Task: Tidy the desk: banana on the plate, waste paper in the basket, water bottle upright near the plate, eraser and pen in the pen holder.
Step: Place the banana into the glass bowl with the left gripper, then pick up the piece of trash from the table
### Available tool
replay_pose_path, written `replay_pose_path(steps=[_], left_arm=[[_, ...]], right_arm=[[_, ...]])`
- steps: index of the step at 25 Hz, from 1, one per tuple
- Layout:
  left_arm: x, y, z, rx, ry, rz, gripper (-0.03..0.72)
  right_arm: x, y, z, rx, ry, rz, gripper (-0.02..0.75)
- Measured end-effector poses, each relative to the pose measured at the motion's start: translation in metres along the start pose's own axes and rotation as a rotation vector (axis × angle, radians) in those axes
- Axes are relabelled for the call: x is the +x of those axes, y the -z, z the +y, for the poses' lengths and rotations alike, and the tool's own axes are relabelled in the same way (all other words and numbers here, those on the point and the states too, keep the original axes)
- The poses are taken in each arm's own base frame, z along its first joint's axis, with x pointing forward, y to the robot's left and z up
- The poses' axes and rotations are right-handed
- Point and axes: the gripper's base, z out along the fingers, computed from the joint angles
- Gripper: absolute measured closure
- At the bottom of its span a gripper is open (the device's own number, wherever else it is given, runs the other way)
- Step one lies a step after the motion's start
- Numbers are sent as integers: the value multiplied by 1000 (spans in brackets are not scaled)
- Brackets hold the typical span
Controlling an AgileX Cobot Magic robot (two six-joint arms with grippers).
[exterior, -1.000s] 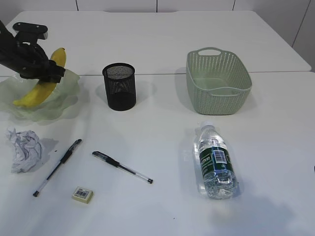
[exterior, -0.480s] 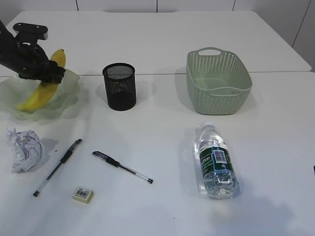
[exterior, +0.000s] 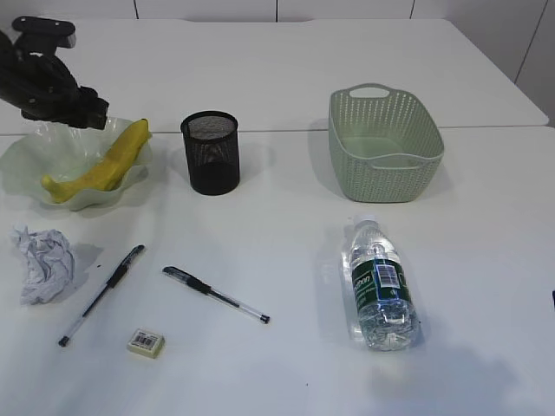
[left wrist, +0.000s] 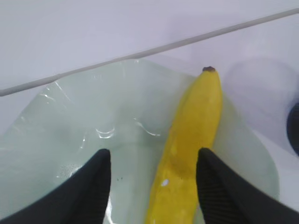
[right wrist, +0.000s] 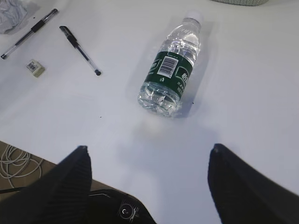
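The left gripper point(left wrist: 152, 186) has let go and lifted, its jaws apart over the plate point(exterior: 26, 156) at the surface's back left corner; the banana point(exterior: 100, 167) now lies freely on it, so that step looks finished; the right gripper point(right wrist: 147, 184) hangs open and empty near the table's front edge, short of the toppled bottle point(right wrist: 170, 65).

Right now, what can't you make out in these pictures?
- Pen holder: exterior view, dark mesh wall hides its inside.
- Eraser: exterior and right wrist views, print too small to read.
- Banana: left wrist view, lower end cut off by the bottom edge.
- Right gripper: absent from exterior view; only finger ends show.
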Motion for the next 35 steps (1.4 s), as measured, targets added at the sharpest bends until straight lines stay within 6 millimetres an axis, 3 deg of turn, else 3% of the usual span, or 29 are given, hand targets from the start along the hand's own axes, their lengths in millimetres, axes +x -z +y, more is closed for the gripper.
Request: replay_pose_path(steps=[7, 17, 22, 25, 35], left_arm=[[-12, 41, -7, 51, 7, 59, 275], [-16, 107, -11, 36, 40, 228, 316], [-15, 139, -15, 33, 91, 222, 316], [-1, 158, -19, 29, 136, 224, 317], [94, 201, -35, 15, 251, 195, 318]], right_arm=[[0, 0, 0, 0, 0, 0, 164], [0, 0, 0, 0, 2, 0, 164], [0, 0, 0, 0, 2, 0, 164], [0, 0, 0, 0, 2, 0, 164], [2, 0, 1, -6, 2, 25, 164]])
